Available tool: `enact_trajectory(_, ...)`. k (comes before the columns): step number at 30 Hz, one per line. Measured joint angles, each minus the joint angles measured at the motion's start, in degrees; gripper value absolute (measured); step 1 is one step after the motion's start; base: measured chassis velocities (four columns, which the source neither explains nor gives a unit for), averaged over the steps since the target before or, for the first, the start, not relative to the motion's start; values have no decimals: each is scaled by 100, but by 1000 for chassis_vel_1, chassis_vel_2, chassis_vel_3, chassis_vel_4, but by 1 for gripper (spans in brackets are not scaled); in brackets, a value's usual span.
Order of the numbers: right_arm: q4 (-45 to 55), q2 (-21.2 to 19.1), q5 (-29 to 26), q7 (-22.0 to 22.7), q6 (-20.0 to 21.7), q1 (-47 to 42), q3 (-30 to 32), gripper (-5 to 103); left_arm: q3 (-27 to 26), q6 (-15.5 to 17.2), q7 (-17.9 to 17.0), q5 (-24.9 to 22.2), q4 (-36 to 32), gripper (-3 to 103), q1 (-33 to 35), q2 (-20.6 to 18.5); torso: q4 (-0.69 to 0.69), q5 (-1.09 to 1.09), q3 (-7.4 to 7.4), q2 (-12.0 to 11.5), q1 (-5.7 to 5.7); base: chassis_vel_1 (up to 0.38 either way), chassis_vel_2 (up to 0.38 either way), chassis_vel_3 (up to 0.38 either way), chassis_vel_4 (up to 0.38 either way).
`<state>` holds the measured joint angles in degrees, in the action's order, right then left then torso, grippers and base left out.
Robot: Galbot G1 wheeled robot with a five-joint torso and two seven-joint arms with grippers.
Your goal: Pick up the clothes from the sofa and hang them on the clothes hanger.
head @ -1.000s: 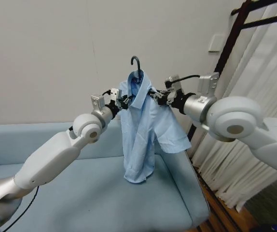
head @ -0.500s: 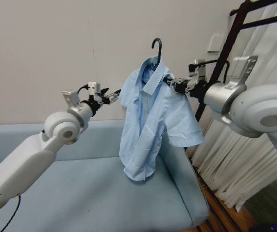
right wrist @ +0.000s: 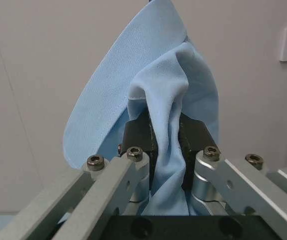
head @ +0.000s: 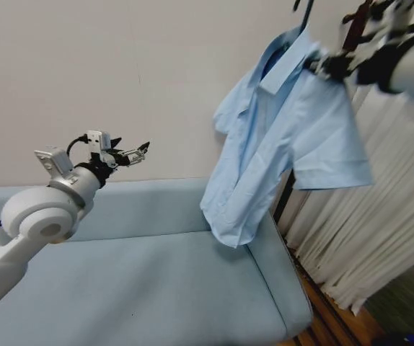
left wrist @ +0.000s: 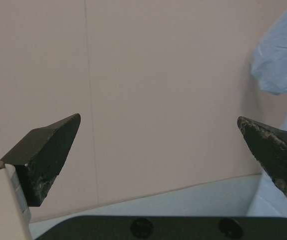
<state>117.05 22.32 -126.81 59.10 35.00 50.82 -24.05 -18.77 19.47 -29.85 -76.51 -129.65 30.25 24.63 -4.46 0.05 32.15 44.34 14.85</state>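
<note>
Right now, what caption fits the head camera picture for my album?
Right claw holds the blue shirt high beside the dark rack; open left claw hovers over the sofa.

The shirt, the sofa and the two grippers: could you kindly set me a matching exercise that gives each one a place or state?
Things
1. left gripper
2. right gripper
3. shirt
4. sofa

Places or states
A. stands against the wall, below both arms
B. open, holding nothing, above the sofa back
C. shut on a fold of blue fabric, held high
D. hangs in the air above the seat

Pairs: 1-B, 2-C, 3-D, 4-A
</note>
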Motion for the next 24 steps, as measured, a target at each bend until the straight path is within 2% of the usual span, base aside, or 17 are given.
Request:
enact_trajectory(2,-39,24,-57,137,-61,221,-236,9,-166,15,-23,-16,-32,100,156,0,2,1,0,0,0,0,0,0,0)
enact_trajectory(5,-192,106,-184,475,-278,766,-963,9,-492,45,-37,-25,1,100,455,40,4,0,2,0,1,0,0,0,0)
enact_trajectory(10,-558,237,-115,800,-547,1302,-1691,9,-480,47,-34,-1,88,100,471,135,-1,4,2,-1,2,0,0,0,0)
enact_trajectory(13,-830,305,177,874,-568,1441,-1984,9,-386,46,-28,34,127,100,417,181,-3,2,1,-1,2,0,0,0,0)
enact_trajectory(17,-1491,484,1091,960,-492,1761,-2889,9,-282,42,-12,117,208,100,395,259,0,7,3,-1,2,0,0,0,0)
enact_trajectory(18,-1491,484,1091,960,-492,1761,-2889,9,-282,42,-12,117,208,100,395,259,0,7,3,-1,2,0,0,0,0)
enact_trajectory(20,-1869,692,1127,1108,-418,2174,-3488,9,-232,42,8,186,268,100,406,349,0,4,3,-1,2,0,0,0,0)
enact_trajectory(24,-2495,1079,779,1223,-374,2762,-4139,9,-97,24,87,320,389,100,357,538,1,1,2,-1,2,0,0,0,0)
